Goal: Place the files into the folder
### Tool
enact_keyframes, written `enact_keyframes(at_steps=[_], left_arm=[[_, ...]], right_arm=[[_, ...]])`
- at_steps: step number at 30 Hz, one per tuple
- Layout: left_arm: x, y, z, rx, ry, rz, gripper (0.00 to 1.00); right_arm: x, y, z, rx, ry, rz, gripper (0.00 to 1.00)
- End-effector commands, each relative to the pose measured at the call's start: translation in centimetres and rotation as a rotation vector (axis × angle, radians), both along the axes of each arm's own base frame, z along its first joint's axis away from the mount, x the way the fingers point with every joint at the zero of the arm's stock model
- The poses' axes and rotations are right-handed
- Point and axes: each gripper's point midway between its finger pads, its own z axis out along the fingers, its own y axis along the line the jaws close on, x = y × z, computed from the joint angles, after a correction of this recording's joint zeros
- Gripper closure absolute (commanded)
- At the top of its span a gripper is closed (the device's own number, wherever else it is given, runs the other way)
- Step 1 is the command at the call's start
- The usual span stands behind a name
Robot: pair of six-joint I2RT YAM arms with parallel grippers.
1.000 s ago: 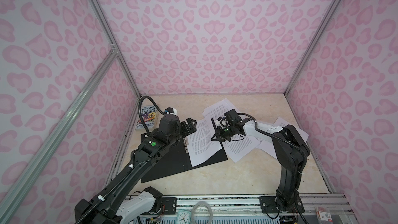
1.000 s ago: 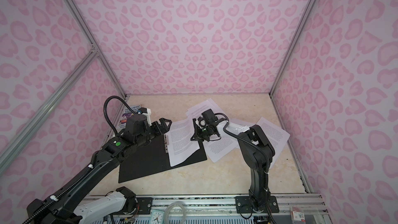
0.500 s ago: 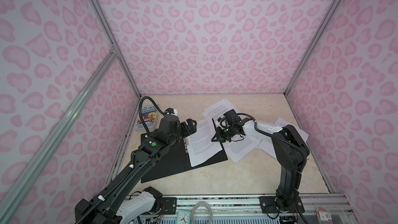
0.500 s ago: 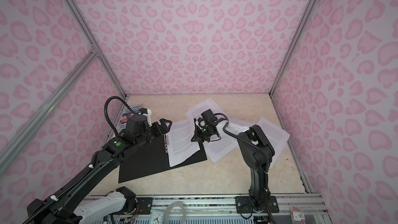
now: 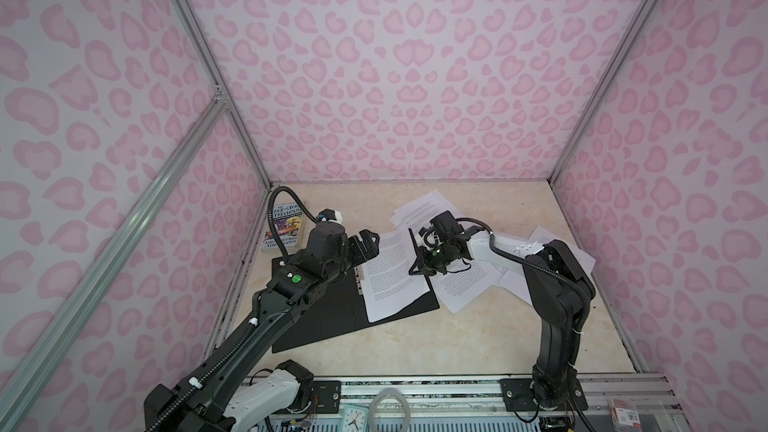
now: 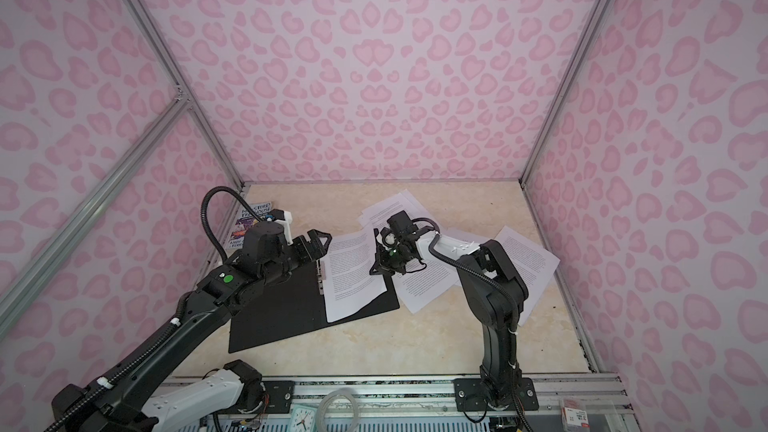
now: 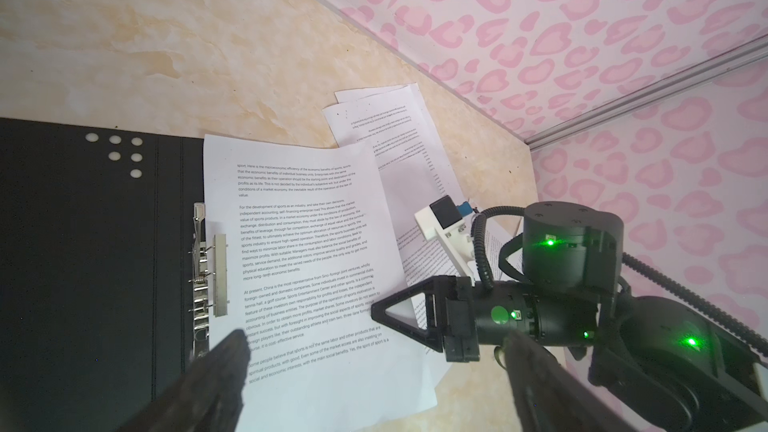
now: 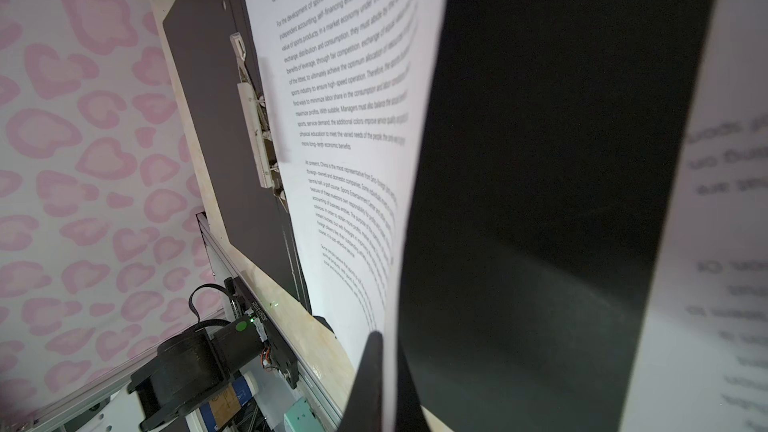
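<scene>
Folder (image 5: 316, 317) between book (image 5: 284, 226) and loose files (image 5: 461, 292)

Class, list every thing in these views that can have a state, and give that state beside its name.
folder, open, flat, black inside up.
clip, over the sheet's edge; clamped or not, unclear.
top sheet, lying on the folder, one edge lifted.
loose sheets, scattered on the table beside the folder.
book, closed, lying flat.
left gripper, open, holding nothing.
right gripper, fingers shut on the top sheet's edge.
</scene>
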Motion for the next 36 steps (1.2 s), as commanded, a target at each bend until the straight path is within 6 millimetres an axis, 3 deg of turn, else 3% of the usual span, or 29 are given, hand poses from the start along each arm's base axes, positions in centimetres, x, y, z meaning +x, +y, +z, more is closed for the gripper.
enact_keyframes(at_steps=[1, 14, 31, 36], left_arm=[[0.28, -0.22, 0.70, -0.020, -0.030, -0.002, 0.03], [0.31, -0.24, 0.47, -0.018, -0.023, -0.001, 0.03], [0.54, -0.17, 0.27, -0.006, -0.021, 0.004, 0.03], [0.57, -0.18, 0.03, -0.003, -0.015, 0.004, 0.03]], right_arm=[[-0.32, -0.47, -0.75, -0.039, 0.004, 0.018, 1.00], [-0.67, -1.05, -0.96, -0.072, -0.003, 0.041, 1.00], [-0.11, -0.19, -0.69, -0.051, -0.005, 0.055, 1.00], [-0.08, -0.39, -0.66, -0.060, -0.010, 0.057, 0.84]])
